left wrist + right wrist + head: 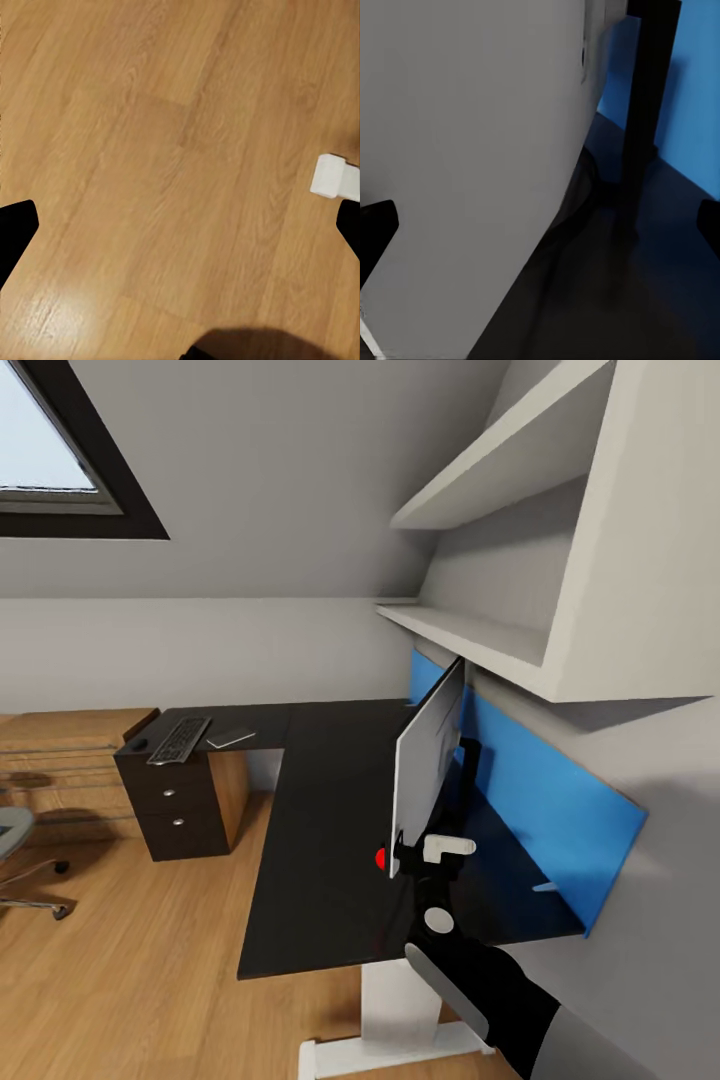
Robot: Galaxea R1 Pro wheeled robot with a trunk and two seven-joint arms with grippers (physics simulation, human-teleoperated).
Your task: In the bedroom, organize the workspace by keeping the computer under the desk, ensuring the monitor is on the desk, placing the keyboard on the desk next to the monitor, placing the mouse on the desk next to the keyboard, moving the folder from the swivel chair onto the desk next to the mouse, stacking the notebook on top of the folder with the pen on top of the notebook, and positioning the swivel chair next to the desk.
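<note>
Your right gripper (432,852) sits spread behind one monitor (428,760) on the desk (330,830); your left gripper (180,225) hangs spread over floor (150,150). One keyboard (180,740) lies far off.

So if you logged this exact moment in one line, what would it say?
right pincer: at monitor, grip unclear | monitor: on desk | keyboard: far end
</note>
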